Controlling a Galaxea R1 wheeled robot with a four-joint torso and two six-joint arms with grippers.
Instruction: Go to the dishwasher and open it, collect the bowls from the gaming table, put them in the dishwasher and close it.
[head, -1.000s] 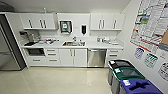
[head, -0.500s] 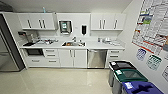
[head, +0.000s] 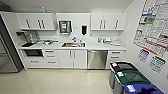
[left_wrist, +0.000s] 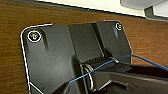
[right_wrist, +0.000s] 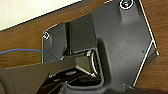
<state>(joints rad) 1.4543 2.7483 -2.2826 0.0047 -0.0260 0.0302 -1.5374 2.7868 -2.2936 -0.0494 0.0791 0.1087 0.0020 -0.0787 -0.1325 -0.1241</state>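
The steel-fronted silver dishwasher (head: 97, 59) sits among white cabinet doors (head: 72, 59). Beside it, the bins have black (head: 122, 67), green (head: 131, 77) and blue lids (head: 142, 89).

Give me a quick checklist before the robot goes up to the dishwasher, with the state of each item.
1. Dishwasher in sight, under the counter right of the sink: ok.
2. Dishwasher door: shut, bar handle along its top edge; not yet opened.
3. Floor between robot and dishwasher, nothing seen lying on it: ok.
4. Bins stand along the right wall, right of the dishwasher; room for the door to swing down: cannot tell.
5. End effectors, open or shut: cannot tell from the wrist views.
6. Bowls: none seen on the counter here; cannot tell where they are.
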